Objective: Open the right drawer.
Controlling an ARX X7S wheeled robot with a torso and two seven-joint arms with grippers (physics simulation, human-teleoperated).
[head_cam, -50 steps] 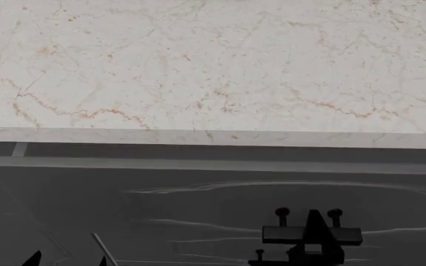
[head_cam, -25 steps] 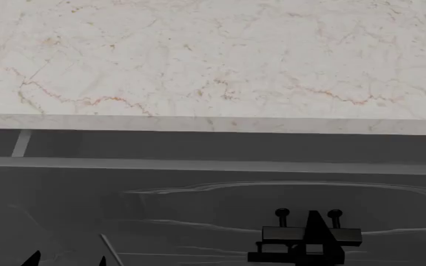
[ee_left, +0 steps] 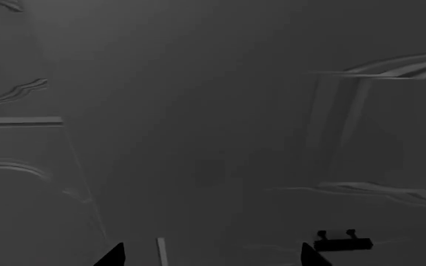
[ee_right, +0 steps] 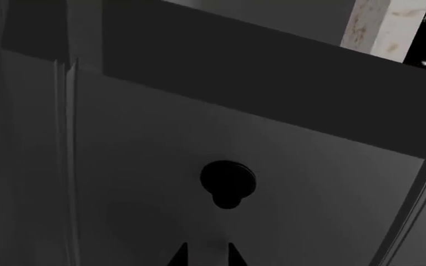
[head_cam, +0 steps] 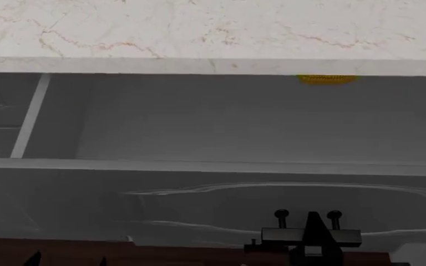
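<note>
right drawer (head_cam: 213, 199) pulled much further out from under the countertop (head_cam: 213, 33), pale inner box exposed, yellow object (head_cam: 328, 78) now visible

Desk (head_cam: 198, 27): pale marble with reddish veins, front edge overhangs open drawer; visible strip carries nothing.

I count one open drawer (head_cam: 213, 138), one bar handle (head_cam: 310, 235) on two posts, one yellow item (head_cam: 328, 78) inside
</note>
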